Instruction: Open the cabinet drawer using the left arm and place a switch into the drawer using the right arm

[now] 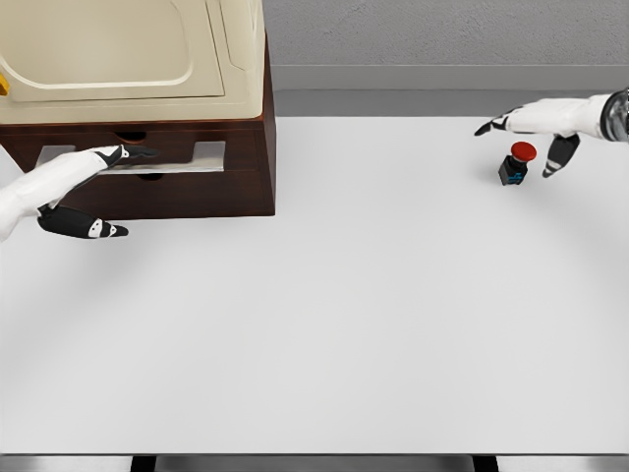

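Note:
A dark brown cabinet point(241, 147) stands at the table's far left, a cream appliance point(118, 49) on top of it. Its drawer front point(187, 157) shows a pale strip and a small dark handle. My left hand point(98, 192) reaches in from the left with fingers extended, the upper fingertips point(138, 153) at the drawer handle and the thumb point(98, 230) lower down, holding nothing I can see. The switch point(516, 162), a small black box with a red button, sits at the far right. My right hand point(536, 133) hovers just above it, open, fingers spread on either side.
The white table point(324, 324) stretches wide between cabinet and switch. A grey wall point(442, 39) runs behind the table's far edge.

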Robot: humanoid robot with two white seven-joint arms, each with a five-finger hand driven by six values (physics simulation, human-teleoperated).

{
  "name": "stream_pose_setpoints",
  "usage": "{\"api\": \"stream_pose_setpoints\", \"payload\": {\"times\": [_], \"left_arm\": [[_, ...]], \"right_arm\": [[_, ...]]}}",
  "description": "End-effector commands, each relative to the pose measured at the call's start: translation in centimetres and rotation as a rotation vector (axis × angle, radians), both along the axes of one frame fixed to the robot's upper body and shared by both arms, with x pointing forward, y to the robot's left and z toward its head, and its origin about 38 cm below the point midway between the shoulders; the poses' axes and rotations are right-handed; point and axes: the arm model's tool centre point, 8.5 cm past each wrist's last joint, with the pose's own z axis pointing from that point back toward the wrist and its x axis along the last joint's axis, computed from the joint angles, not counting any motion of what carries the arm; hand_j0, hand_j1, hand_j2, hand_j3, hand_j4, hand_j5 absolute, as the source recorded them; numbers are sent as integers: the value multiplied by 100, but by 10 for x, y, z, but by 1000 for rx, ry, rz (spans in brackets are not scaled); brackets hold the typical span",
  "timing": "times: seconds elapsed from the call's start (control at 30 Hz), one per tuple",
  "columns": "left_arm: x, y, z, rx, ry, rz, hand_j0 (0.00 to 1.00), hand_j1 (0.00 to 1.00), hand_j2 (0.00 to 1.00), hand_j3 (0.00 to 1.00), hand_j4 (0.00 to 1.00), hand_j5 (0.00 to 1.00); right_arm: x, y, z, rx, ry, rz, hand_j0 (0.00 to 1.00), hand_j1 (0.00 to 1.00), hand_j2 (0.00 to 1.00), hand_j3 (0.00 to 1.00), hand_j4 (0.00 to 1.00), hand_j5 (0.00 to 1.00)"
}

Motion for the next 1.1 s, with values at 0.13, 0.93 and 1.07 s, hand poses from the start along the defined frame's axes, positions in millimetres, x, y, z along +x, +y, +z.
{"api": "stream_pose_setpoints", "payload": {"times": [0.13, 0.93, 1.07], "left_arm": [[1, 1, -2, 1, 13, 20, 93, 93, 93, 93, 93, 93], [4, 2, -4, 3, 28, 36, 93, 93, 93, 93, 93, 93], [2, 2, -8, 3, 37, 37, 93, 93, 93, 93, 93, 93]], "right_arm": [[6, -2, -11, 0, 32, -42, 100, 100, 100, 100, 100, 100], [18, -1, -19, -35, 75, -109, 100, 100, 100, 100, 100, 100], [19, 1, -19, -37, 76, -108, 100, 100, 100, 100, 100, 100]]}}
